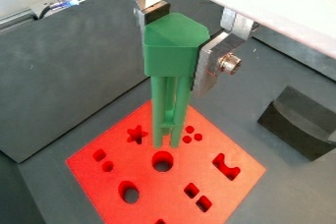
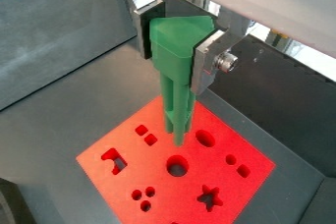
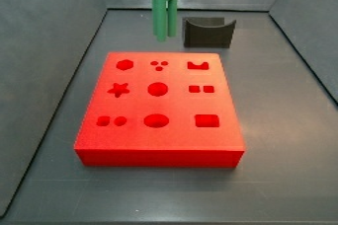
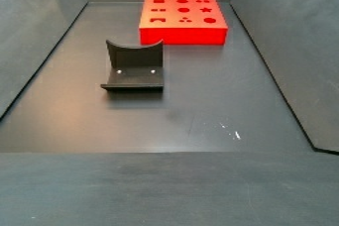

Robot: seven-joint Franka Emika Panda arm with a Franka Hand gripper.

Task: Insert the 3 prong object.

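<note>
The 3 prong object (image 1: 171, 71) is a bright green bar with a wedge-shaped head, and it hangs upright. My gripper (image 1: 182, 36) is shut on its head, also seen in a wrist view (image 2: 178, 41), with a silver finger (image 1: 210, 63) on each side. The bar's lower end hangs above the red block (image 1: 151, 164), over its holes. In a side view the bar (image 3: 165, 7) hangs above the far edge of the block (image 3: 158, 106); the gripper is out of frame there. The block has a three-dot hole (image 3: 160, 65) in its far row.
A dark grey curved holder (image 3: 209, 32) stands behind the block and also shows in a side view (image 4: 133, 66). Dark walls (image 3: 66, 61) enclose the floor. The red block (image 4: 184, 20) sits at the far end of the bin in that side view.
</note>
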